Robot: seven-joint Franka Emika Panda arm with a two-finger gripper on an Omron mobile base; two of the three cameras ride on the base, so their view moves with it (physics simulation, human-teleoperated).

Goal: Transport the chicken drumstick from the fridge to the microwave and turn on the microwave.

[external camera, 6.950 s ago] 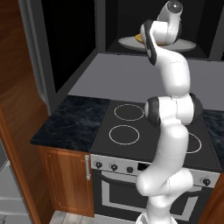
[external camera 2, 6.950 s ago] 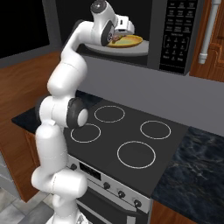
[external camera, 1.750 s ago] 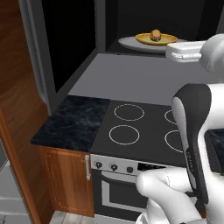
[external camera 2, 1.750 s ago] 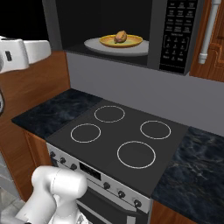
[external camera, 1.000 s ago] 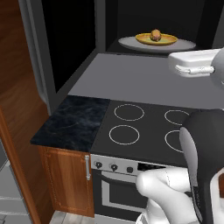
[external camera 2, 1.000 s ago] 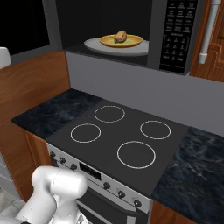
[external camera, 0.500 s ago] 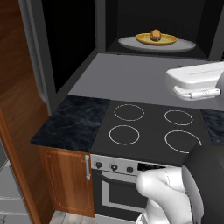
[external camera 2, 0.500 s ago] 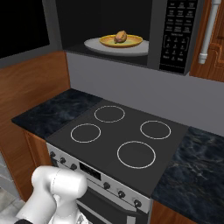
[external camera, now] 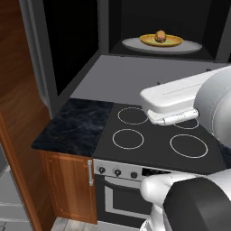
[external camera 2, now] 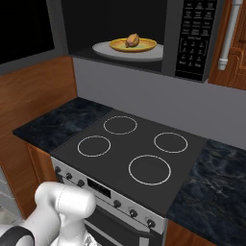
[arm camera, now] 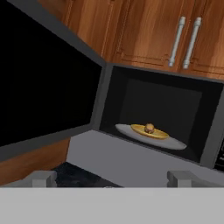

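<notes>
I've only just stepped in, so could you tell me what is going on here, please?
The chicken drumstick sits on a yellow plate on the turntable inside the microwave, whose door is swung wide open. The robot holds nothing: in the hand view its gripper is open, facing the microwave from a distance. Closing the door and starting the microwave remain to be done. A stovetop lies below.

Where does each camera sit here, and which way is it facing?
Left base view: behind the arm on its left, looking forward and down over the stovetop to the open microwave; white arm links fill its right.
Right base view: behind on the right, same stovetop and microwave; arm base at lower left.
Hand view: looks along the end effector into the microwave.
All three share the chicken drumstick on the yellow plate.
</notes>
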